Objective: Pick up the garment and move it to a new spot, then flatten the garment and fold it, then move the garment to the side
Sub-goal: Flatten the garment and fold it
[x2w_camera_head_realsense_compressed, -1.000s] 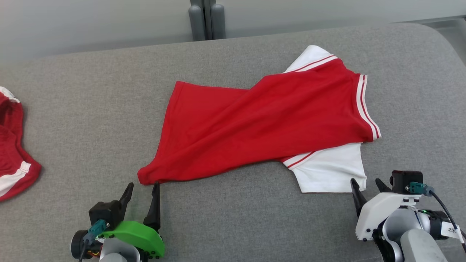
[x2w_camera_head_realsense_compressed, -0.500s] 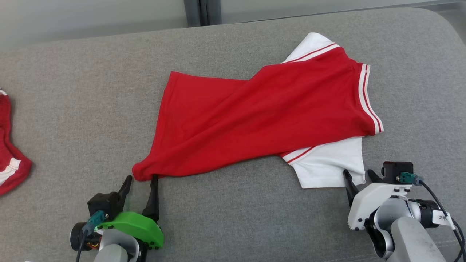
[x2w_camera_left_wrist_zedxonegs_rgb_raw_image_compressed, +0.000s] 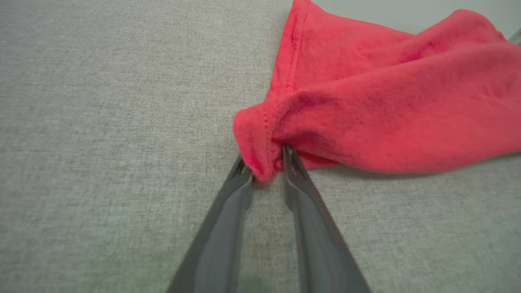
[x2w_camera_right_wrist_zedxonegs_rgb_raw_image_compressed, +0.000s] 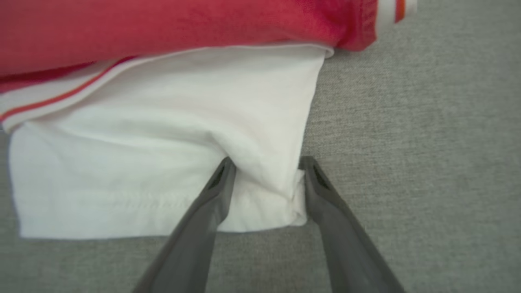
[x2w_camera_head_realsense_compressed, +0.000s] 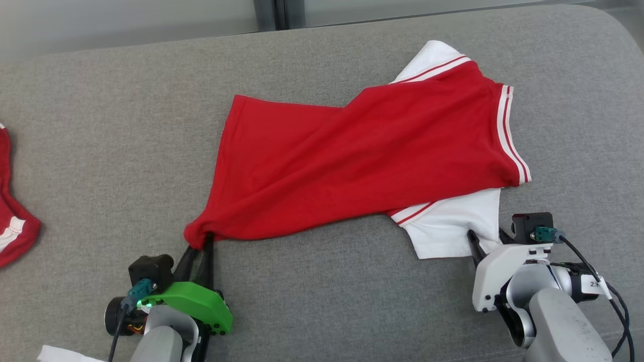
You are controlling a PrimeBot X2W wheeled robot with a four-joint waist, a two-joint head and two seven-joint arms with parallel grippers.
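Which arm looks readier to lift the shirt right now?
Probably left. The left gripper pinches the shirt's red corner; the right gripper only straddles the white sleeve, jaws wide.

A grey woven fabric surface (x2w_camera_head_realsense_compressed: 100, 151) spreads across most of the head view, its far right corner rounded. Beyond its far edge is a pale grey-green backdrop (x2w_camera_head_realsense_compressed: 126, 20), crossed at top centre by a dark vertical post (x2w_camera_head_realsense_compressed: 276, 12). The light is soft and even.
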